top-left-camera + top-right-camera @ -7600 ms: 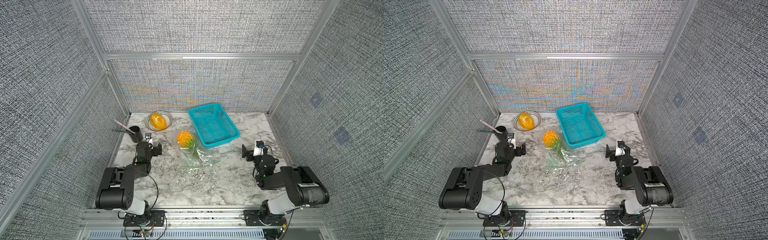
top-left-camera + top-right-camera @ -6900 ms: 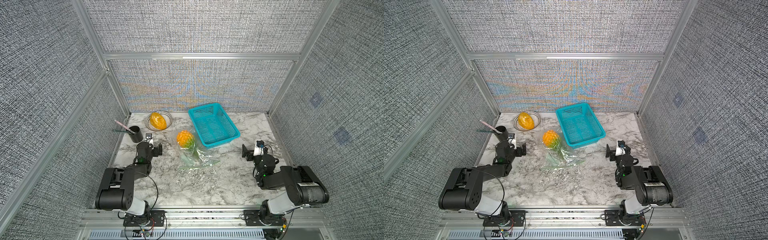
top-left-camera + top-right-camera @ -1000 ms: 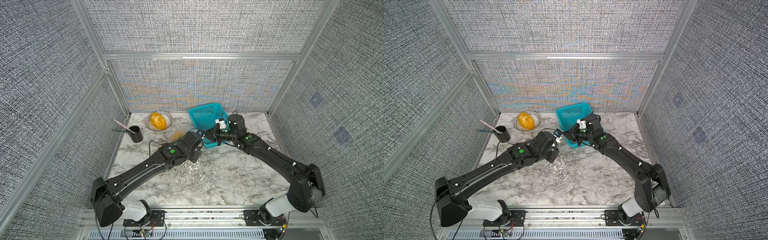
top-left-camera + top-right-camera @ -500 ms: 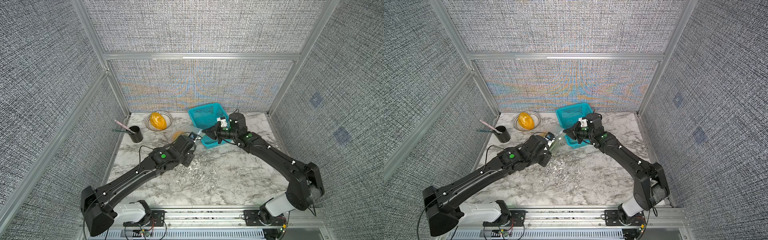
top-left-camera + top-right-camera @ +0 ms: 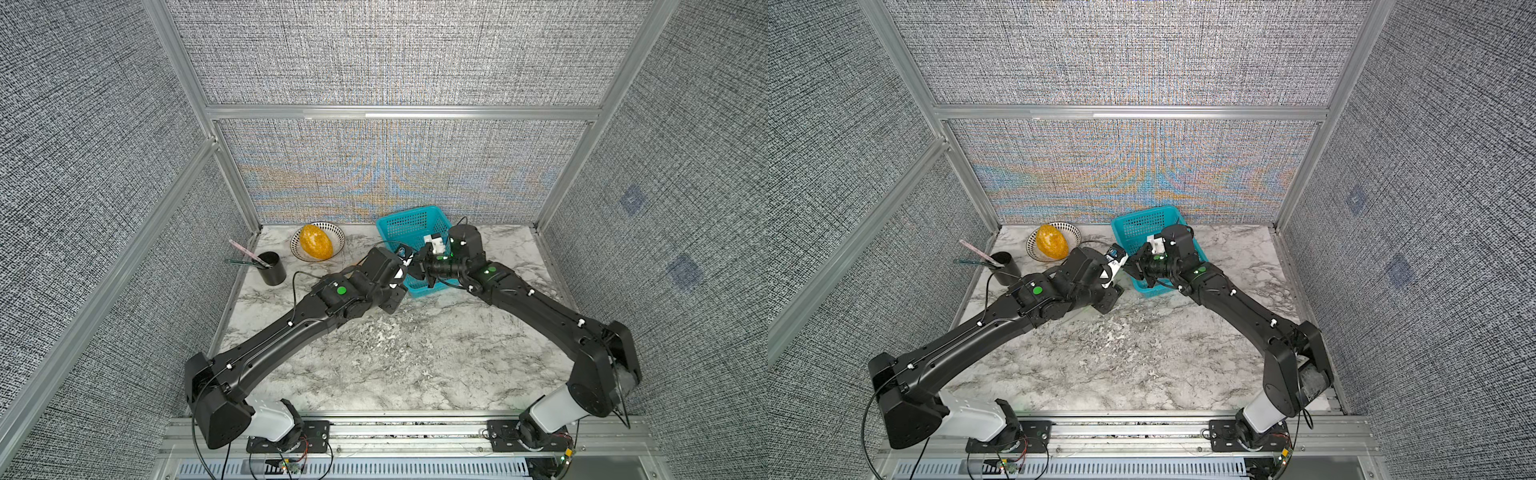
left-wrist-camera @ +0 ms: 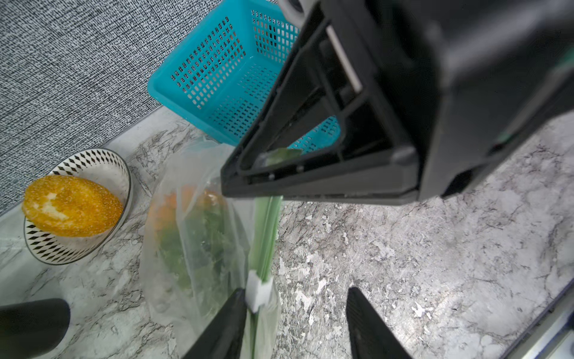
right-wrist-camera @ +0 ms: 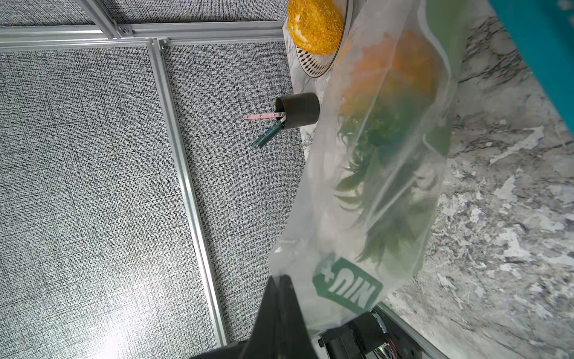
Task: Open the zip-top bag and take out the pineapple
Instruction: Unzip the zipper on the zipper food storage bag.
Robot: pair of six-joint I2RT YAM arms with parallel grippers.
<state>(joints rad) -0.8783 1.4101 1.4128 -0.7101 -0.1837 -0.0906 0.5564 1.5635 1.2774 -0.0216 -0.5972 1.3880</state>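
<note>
Grips bag [image 7: 357,192] edge tight in right end effector [image 7: 279,278], pineapple [image 7: 394,71] inside. Holds left end effector [image 6: 295,292] parted, white slider [image 6: 258,289] just beside it, basket [image 5: 409,226] at twelve o'clock on worktop [image 5: 415,374].

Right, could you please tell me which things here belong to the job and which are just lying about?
Job: zip-top bag; pineapple inside it; right hand pinching the bag; left hand, open.
Lying about: teal basket; patterned bowl; orange oval fruit in it; black cup.
</note>
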